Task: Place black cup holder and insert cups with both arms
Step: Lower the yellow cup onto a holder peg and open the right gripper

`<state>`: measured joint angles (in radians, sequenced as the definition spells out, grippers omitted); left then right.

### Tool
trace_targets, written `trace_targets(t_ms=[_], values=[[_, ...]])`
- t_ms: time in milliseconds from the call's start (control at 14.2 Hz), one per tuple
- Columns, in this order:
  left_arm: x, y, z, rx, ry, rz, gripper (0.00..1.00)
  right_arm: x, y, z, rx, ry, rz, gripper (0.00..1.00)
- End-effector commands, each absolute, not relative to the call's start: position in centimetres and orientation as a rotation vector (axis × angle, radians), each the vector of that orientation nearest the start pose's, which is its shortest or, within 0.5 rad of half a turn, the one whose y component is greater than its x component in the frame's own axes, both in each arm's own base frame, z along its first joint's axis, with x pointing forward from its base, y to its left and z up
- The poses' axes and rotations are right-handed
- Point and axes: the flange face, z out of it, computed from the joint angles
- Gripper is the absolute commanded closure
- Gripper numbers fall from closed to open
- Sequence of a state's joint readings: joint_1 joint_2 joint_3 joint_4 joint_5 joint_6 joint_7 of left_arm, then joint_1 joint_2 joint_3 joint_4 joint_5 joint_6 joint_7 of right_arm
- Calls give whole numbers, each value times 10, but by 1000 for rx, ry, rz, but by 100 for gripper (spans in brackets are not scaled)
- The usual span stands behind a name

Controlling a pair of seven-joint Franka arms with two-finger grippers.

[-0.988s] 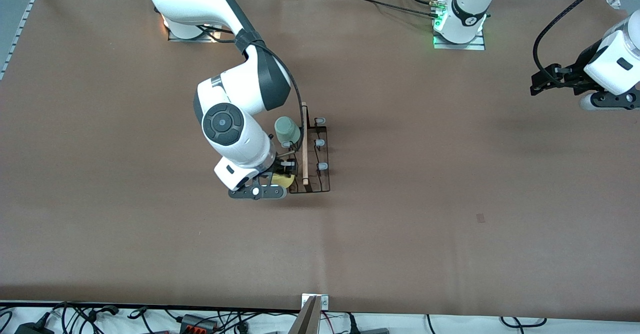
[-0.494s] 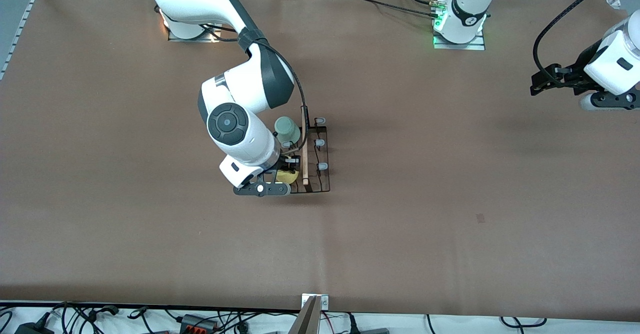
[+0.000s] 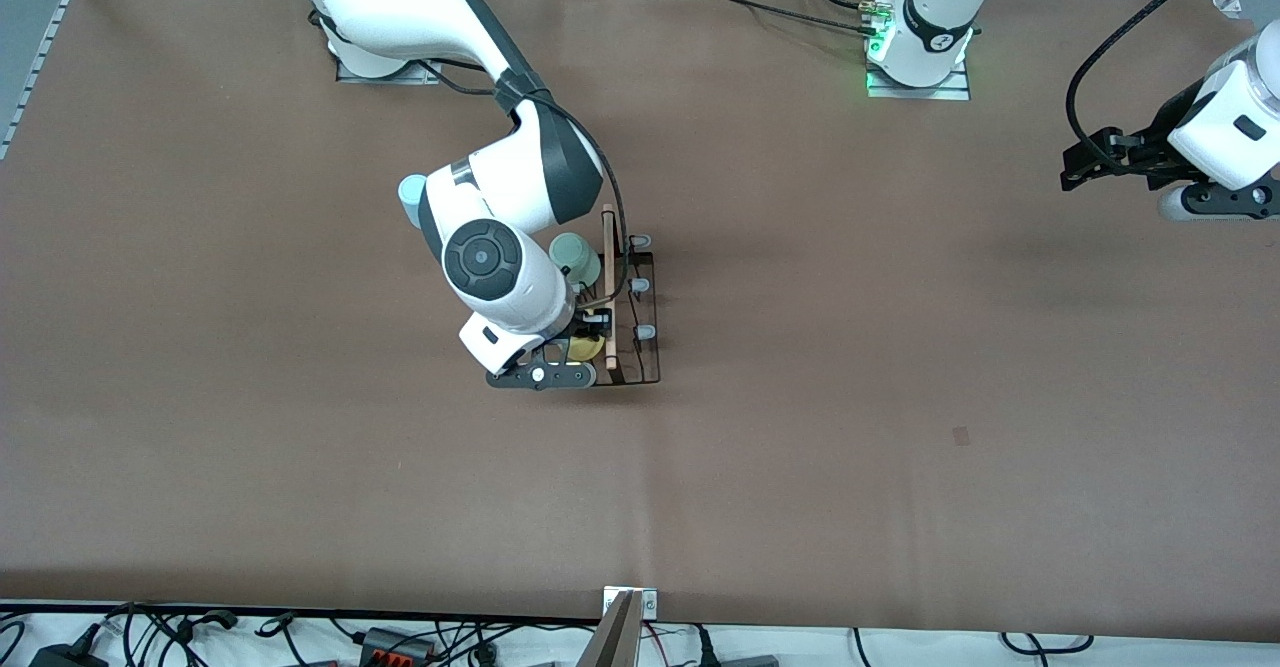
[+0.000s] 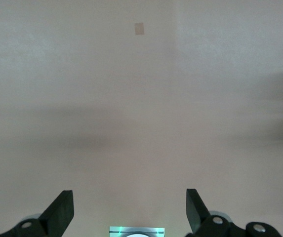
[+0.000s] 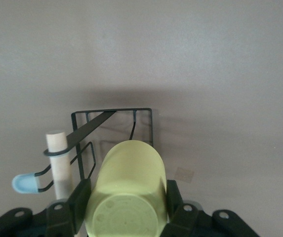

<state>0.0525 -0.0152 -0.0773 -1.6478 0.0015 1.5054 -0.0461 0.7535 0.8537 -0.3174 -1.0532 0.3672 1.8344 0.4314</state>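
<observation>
A blue cup (image 3: 411, 197) stands on the table (image 3: 900, 467) toward the right arm's end, showing just past the right arm's (image 3: 470, 77) elbow, farther from the front camera than the rack. The right gripper (image 3: 583, 335) hangs over the rack (image 3: 640, 347), over the part of it nearest the front camera, its jaws pinching the yellow cup (image 5: 126, 190) at both sides. In the right wrist view that cup lies with its closed bottom toward the camera and its length pointing at the rack's wire frame (image 5: 112, 129). Beside it stand the wooden rod (image 3: 608, 287) and a blue-tipped peg (image 5: 24, 183).

The rack sits near the middle of the table, well apart from every edge. A green cup (image 3: 574, 255) sits upside down on the rack, on the side toward the right arm's end and farther from the front camera than the yellow cup. Three bare pegs (image 3: 640, 287) show on the side toward the left arm's end.

The left arm (image 3: 1225, 127) waits near the table's edge at its own end, its gripper (image 4: 130, 213) in the air over bare table with the jaws spread wide and nothing between them.
</observation>
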Motion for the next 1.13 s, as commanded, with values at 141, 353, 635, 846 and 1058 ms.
trace_targets(t_ms=[141, 353, 635, 846, 1058], values=[[539, -10, 594, -3141, -5, 210, 0, 640, 418, 326, -3058, 78, 154, 0], [539, -9, 594, -3141, -7, 210, 0, 649, 394, 379, -3059, 136, 83, 0], [539, -9, 594, -3141, -7, 210, 0, 664, 313, 469, -3095, 239, 12, 0], [539, -9, 594, -3141, -7, 210, 0, 671, 254, 488, -3177, 159, 63, 0], [539, -9, 594, -3141, -7, 210, 0, 674, 216, 514, -3181, 121, 41, 0]])
